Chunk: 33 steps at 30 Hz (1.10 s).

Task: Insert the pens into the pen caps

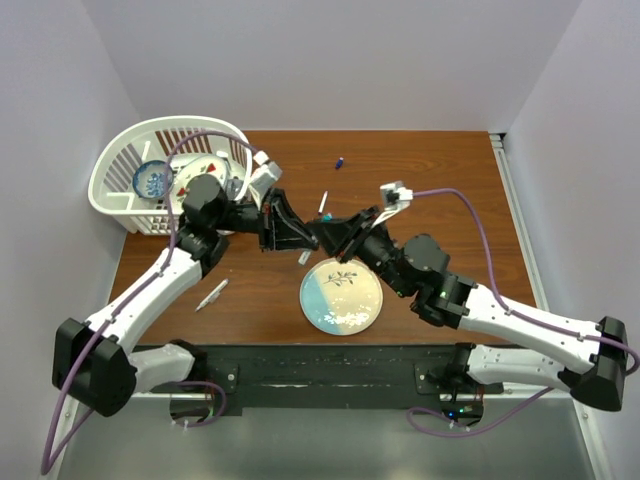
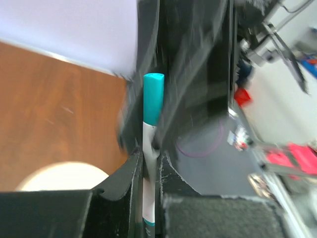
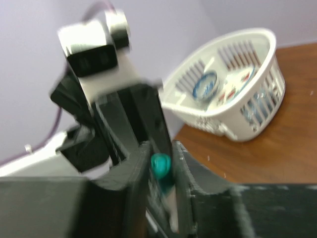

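My left gripper (image 1: 300, 238) (image 2: 150, 156) is shut on a white pen (image 2: 149, 188) that stands up between its fingers. A teal cap (image 2: 153, 98) sits on the pen's far end. My right gripper (image 1: 332, 238) (image 3: 161, 148) meets the left one above the table, and the teal cap (image 3: 160, 166) lies between its close-set fingers. A thin grey pen (image 1: 212, 295) lies on the table at the front left. Another white pen (image 1: 323, 205) lies behind the grippers. A small blue cap (image 1: 340, 162) lies at the back of the table.
A round plate (image 1: 341, 297), blue and cream, lies just in front of the grippers. A white slatted basket (image 1: 125, 160) (image 3: 247, 99) with dishes in it stands at the back left. Purple cables loop over both arms.
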Available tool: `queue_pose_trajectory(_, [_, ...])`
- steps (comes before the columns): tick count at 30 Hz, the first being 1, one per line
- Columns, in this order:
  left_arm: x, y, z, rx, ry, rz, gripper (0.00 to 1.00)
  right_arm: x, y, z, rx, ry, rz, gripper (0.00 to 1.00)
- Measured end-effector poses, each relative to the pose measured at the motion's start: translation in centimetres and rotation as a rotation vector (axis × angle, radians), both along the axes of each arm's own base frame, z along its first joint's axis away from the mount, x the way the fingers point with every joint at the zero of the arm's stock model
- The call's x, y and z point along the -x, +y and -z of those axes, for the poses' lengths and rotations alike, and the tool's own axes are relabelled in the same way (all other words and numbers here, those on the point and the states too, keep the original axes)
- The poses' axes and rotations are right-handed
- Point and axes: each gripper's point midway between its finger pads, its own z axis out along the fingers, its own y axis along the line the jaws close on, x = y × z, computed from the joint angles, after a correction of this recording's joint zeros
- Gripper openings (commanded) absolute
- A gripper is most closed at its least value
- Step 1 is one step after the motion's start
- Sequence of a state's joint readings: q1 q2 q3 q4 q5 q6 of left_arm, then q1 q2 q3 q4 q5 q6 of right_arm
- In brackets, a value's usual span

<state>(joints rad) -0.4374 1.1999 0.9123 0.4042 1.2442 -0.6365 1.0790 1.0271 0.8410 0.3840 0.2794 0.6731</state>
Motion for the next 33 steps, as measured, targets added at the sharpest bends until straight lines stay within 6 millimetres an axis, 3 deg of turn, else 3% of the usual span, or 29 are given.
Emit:
queue_pose_trajectory(2, [-0.2, 0.4, -1.2, 0.040, -0.062, -0.046, 0.00, 0.9, 0.9, 1.0, 0.070, 0.023, -0.021, 0.31])
queue_pose_trajectory(4, [-0.4, 0.8, -1.4, 0.058, -0.079, -0.083, 0.00, 0.9, 1.3, 0.4, 0.092, 0.018, -0.016, 0.27])
queue_pose_trajectory(5, [-0.4, 0.9, -1.6, 0.067, -0.086, -0.099, 0.00, 0.7, 1.5, 0.3, 0.107, 0.016, -0.009, 0.16])
queue_pose_trajectory(8, [-0.4, 1.4, -1.8, 0.085, -0.082, -0.140, 0.00, 0.3, 1.9, 0.4, 0.150, -0.001, 0.004, 0.03])
queue_pose_trajectory(10, [-0.4, 1.6, -1.4, 0.084, -0.053, -0.155, 0.01, 0.3, 2.0, 0.8, 0.174, -0.013, 0.007, 0.00])
queue_pose_trajectory(11, [-0.4, 1.6, -1.3, 0.084, -0.048, -0.160, 0.08, 0.2, 2.0, 0.9, 0.180, -0.015, 0.010, 0.00])
queue_pose_trajectory(12, [-0.4, 1.6, -1.2, 0.084, -0.045, -0.162, 0.29, 0.2, 2.0, 1.0, 0.184, -0.014, 0.015, 0.00])
queue_pose_trajectory(14, [-0.4, 1.7, -1.2, 0.084, -0.047, -0.166, 0.46, 0.1, 2.0, 1.1, 0.191, -0.016, 0.023, 0.00])
queue_pose_trajectory(15, [-0.5, 1.7, -1.2, 0.087, -0.048, -0.172, 0.72, 0.0, 2.0, 1.1, 0.195, -0.015, 0.033, 0.00])
queue_pose_trajectory(16, [-0.4, 1.7, -1.4, 0.090, -0.056, -0.175, 0.82, -0.2, 1.8, 1.2, 0.205, -0.017, 0.051, 0.00])
queue_pose_trajectory(18, [-0.5, 1.9, -1.6, 0.095, -0.069, -0.205, 0.98, -0.9, 1.6, 1.4, 0.245, -0.015, 0.080, 0.00])
queue_pose_trajectory(21, [-1.9, 2.3, -1.8, 0.096, -0.086, -0.313, 1.00, -2.5, 0.9, 2.8, 0.338, 0.013, 0.100, 0.00])
queue_pose_trajectory(23, [-2.8, 2.5, -1.3, 0.077, -0.075, -0.374, 1.00, -5.2, -1.0, 4.6, 0.409, 0.062, 0.141, 0.00])
queue_pose_trajectory(27, [-5.2, 3.5, 0.8, 0.001, -0.018, -0.542, 1.00, -9.8, -7.6, 9.7, 0.595, 0.212, 0.293, 0.00])
queue_pose_trajectory(33, [-8.6, 6.0, 4.0, -0.119, 0.054, -0.800, 1.00, -10.9, -15.3, 17.1, 0.858, 0.452, 0.396, 0.02])
